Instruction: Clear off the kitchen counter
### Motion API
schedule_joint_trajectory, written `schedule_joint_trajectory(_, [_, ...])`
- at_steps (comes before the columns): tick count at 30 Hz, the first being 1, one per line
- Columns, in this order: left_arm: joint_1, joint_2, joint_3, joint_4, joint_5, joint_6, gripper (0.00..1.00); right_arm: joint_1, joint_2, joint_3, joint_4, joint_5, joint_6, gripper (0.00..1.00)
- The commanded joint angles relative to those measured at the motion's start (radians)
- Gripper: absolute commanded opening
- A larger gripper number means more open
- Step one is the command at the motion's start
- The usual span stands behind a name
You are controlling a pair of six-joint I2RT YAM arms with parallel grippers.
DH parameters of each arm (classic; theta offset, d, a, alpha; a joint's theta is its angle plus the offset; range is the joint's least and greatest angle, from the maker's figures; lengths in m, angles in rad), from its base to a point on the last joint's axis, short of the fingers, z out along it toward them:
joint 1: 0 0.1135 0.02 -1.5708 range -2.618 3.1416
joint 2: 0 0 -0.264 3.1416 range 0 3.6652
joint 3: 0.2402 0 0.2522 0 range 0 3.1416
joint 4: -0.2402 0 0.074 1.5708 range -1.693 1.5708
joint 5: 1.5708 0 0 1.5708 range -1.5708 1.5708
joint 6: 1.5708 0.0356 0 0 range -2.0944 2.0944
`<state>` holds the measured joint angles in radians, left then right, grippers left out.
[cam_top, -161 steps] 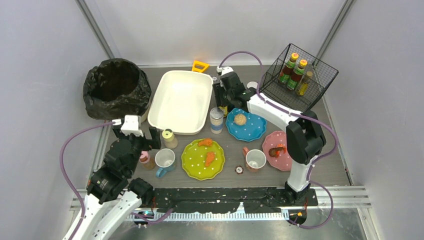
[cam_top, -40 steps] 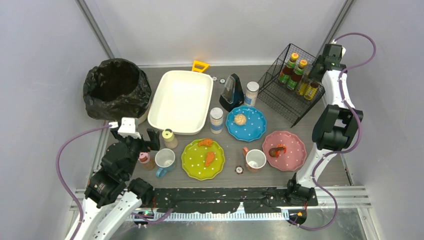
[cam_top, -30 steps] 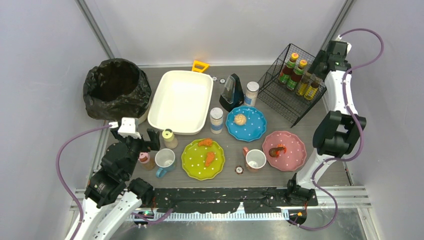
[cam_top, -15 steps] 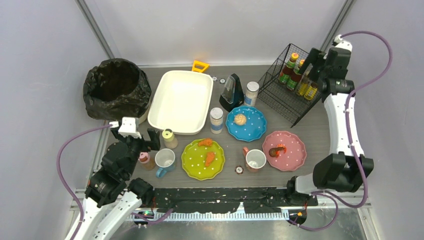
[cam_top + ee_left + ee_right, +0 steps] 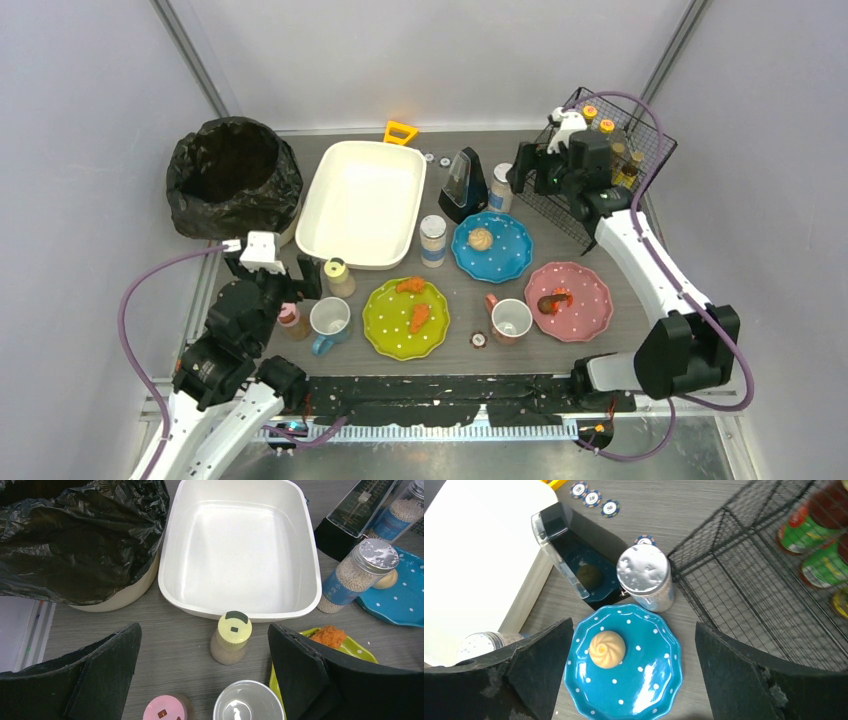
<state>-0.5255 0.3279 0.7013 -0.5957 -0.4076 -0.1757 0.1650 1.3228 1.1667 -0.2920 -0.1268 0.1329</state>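
Note:
The kitchen counter (image 5: 660, 335) carries plates, mugs and jars. My right gripper (image 5: 536, 170) (image 5: 634, 626) hangs open and empty near the blue dotted plate (image 5: 634, 685) with a bun (image 5: 607, 649), a silver-lid jar (image 5: 646, 577) (image 5: 503, 185) and a black metronome (image 5: 574, 565). My left gripper (image 5: 268, 277) (image 5: 204, 632) is open too, well above the counter. A yellow-lid spice jar (image 5: 231, 637) stands upright below and beyond its fingers, untouched. A pink-lid jar (image 5: 165, 710) and a mug (image 5: 248, 702) sit nearer its palm.
A white tub (image 5: 362, 203) and a black bin bag (image 5: 232, 177) stand at the back left. The wire basket (image 5: 640, 150) with bottles is at the back right. A green plate (image 5: 405, 318), pink plate (image 5: 569, 287), second mug (image 5: 511, 319) and another jar (image 5: 433, 240) fill the front.
My right arm has swung left from the wire basket, leaving one more bottle there, to near the silver-lid jar and blue plate, jaws spread wide. The left arm has not moved.

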Motion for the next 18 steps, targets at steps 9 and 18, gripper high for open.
schedule_joint_trajectory(9, [0.015,0.035,0.004,0.034,0.003,0.002,0.99,0.115,0.284,0.158,0.101,0.103,-0.127,0.98])
schedule_joint_trajectory(18, [0.022,0.057,0.007,0.037,0.009,0.002,0.99,0.145,0.399,0.21,0.109,0.248,-0.162,0.99])
